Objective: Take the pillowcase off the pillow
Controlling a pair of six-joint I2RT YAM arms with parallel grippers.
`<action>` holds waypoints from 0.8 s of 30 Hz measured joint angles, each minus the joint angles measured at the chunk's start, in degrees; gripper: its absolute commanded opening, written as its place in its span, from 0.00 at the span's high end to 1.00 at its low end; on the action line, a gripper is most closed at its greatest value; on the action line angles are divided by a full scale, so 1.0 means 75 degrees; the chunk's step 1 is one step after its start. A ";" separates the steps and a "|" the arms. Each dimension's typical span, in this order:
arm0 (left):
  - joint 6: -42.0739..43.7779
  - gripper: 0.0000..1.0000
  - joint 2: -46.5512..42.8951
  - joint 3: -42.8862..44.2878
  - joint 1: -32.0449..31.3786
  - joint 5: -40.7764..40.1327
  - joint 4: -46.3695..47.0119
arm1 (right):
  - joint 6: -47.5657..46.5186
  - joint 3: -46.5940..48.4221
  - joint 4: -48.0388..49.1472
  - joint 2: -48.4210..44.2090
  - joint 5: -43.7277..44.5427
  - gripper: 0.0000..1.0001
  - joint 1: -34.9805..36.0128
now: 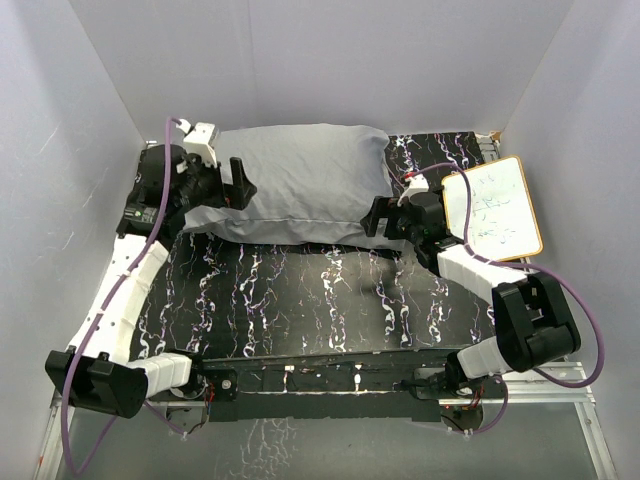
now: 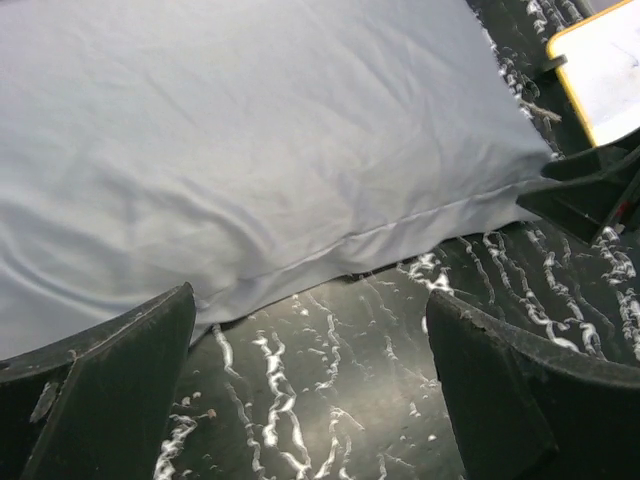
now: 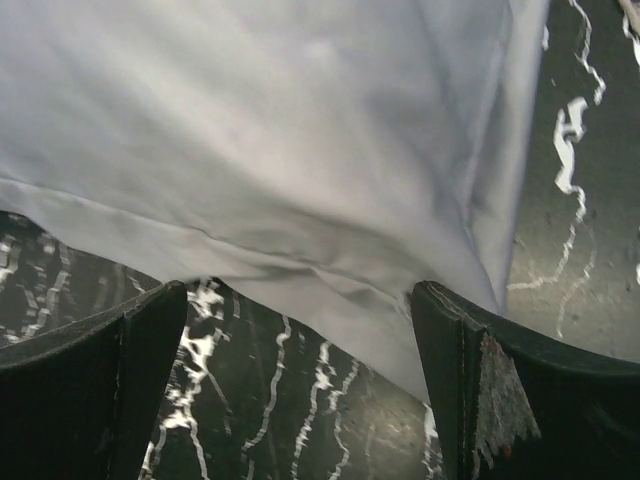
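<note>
Pillowcase (image 1: 300, 185) hides pillow wholly; left hand (image 1: 228, 188), right hand (image 1: 385, 213) gape alongside.

Setting: robot lab test cell. Plain white panels (image 1: 330, 60) wall in a black marbled table (image 1: 300, 300) left, far and right. Left arm (image 1: 125, 300) and right arm (image 1: 470, 265) bolted to near metal rail (image 1: 545, 395); purple cable (image 1: 167, 140); whiteboard (image 1: 495, 208) far right.

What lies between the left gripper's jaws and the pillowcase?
Only a bare strip of black marbled table, up to the pillowcase hem; the left wrist view shows it.
</note>
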 measured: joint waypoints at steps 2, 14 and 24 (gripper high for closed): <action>0.0449 0.03 0.0315 0.0828 0.0023 -0.0160 -0.0784 | -0.0204 0.0000 -0.0271 0.0152 0.0079 0.02 -0.0017; 0.2244 0.03 0.3165 0.2684 0.1582 -0.1029 -0.3101 | -0.0819 0.0309 -0.0740 0.1011 0.0221 0.09 0.0166; 0.2247 0.06 0.3716 0.1647 0.2442 -0.1276 -0.3165 | -0.0819 0.0729 -0.0813 0.1568 0.0510 0.50 0.0385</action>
